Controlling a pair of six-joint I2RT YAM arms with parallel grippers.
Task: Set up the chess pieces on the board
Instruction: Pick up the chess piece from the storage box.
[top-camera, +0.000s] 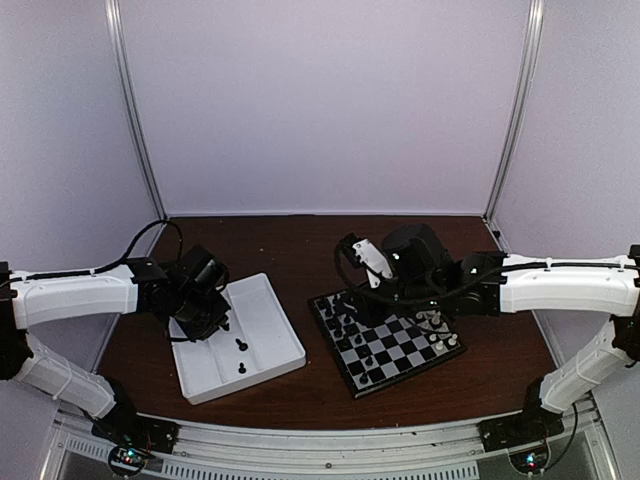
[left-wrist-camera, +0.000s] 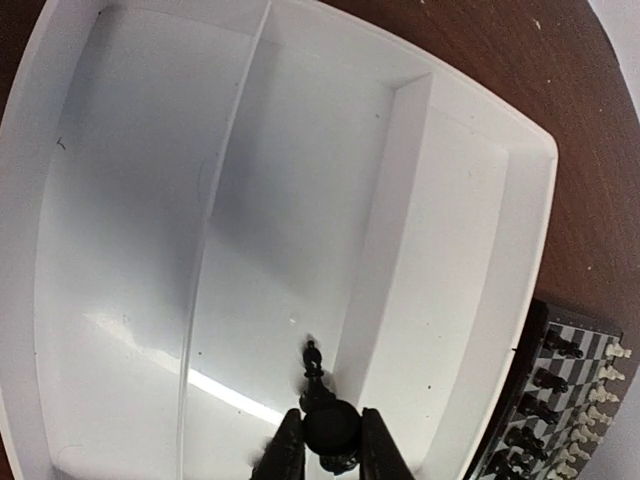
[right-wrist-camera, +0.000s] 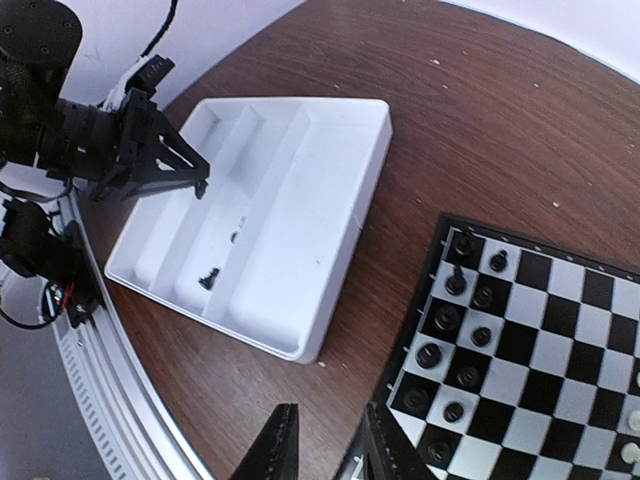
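Pinched between the closed-in fingers of the left hand, in the left wrist view, sits a black chess piece above the white partitioned tray; a second black piece stands just beyond, at 6 o'clock. Right wrist view: the right hand is slightly spread, holding nothing, the chessboard at 3 o'clock carrying black pieces along its left columns. Overhead, tray and chessboard rest on the brown surface.

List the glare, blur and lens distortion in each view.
Left wrist: tray walls bow from the wide lens, a glare streak crosses its floor, and the black piece between the fingers is soft. Right wrist: board is sharp. Top external: even light, little detail.
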